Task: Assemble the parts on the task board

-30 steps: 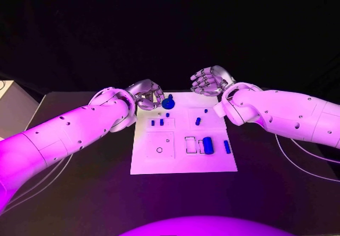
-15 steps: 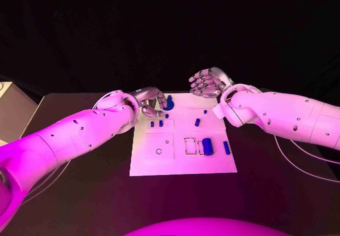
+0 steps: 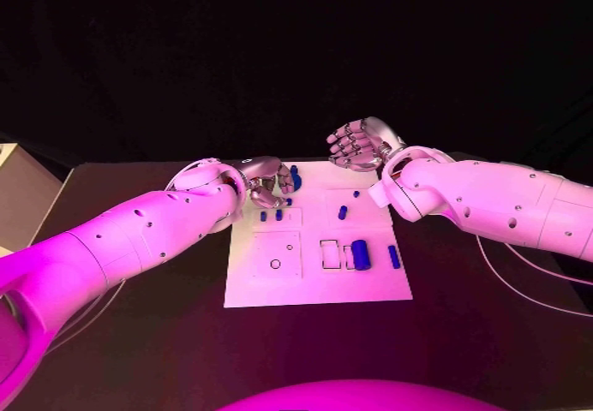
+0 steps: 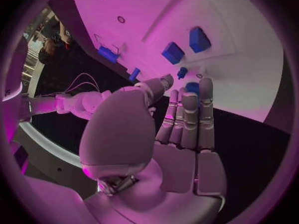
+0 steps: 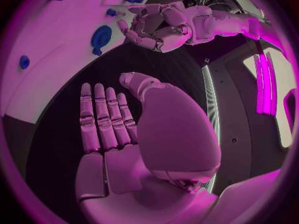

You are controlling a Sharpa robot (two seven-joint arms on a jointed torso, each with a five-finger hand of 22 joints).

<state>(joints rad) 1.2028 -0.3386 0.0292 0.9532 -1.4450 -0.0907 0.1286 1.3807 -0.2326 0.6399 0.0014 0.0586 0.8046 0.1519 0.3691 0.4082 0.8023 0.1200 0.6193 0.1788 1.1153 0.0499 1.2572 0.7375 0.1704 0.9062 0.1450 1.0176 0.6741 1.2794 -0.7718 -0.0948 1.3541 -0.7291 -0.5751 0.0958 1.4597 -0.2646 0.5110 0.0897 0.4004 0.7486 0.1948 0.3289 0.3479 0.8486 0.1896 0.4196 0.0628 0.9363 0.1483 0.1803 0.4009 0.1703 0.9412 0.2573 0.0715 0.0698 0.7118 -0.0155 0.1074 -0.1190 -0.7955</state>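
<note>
- Bench (image 3: pixel 148 342): black, carrying the white task board (image 3: pixel 315 278) at its middle.
- Right hand (image 3: pixel 358 144): above the board's far edge, fingers straight and apart, empty.
- Left hand (image 3: pixel 262 181): over the board's far-left corner, fingers partly curled, holding nothing.
- Blue parts (image 3: pixel 360 253): lying on the board.

Strong magenta light floods the scene, seemingly from above, and the task board (image 3: pixel 319 282) glows brightest against a black backdrop and dim table (image 3: pixel 148 342). The arms' upper surfaces shine nearly white, with glare on the right arm (image 3: pixel 494 201). Head view is fairly sharp; both wrist views bend straight edges (most at the rim) and darken toward their circular borders, the near palms slightly soft
</note>
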